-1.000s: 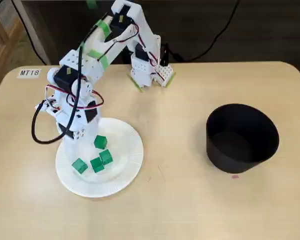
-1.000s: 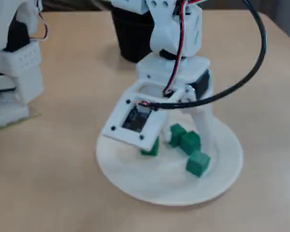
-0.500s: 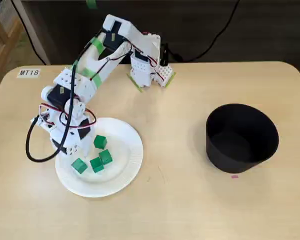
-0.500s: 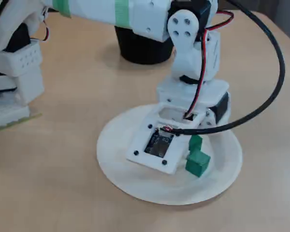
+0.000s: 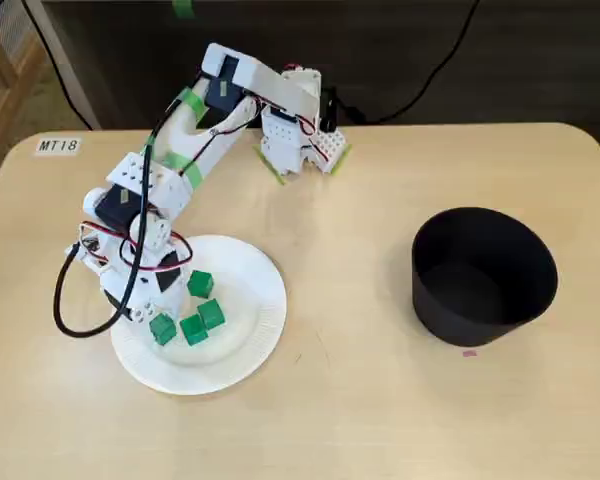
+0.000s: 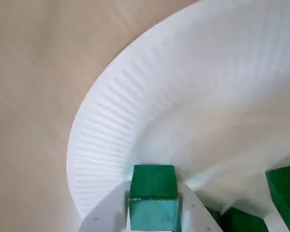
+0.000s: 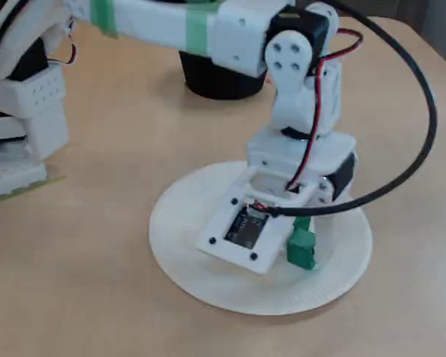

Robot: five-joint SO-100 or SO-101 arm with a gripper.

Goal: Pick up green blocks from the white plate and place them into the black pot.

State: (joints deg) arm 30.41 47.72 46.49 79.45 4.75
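Fingers (image 6: 111, 216) flank one green block (image 6: 153, 198) on white plate (image 6: 135, 111).

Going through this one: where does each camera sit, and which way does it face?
A fixed view: high, facing the arm from across the table, looking down; whole arm, white plate, black pot.
Wrist view: on the gripper, looking down at the plate's rim; only fingertips show, flanking a green block.
A fixed view: low by the plate, facing across it toward the pot; forearm and wrist close up.
Shared: all show the plate; both fixed views, the pot.
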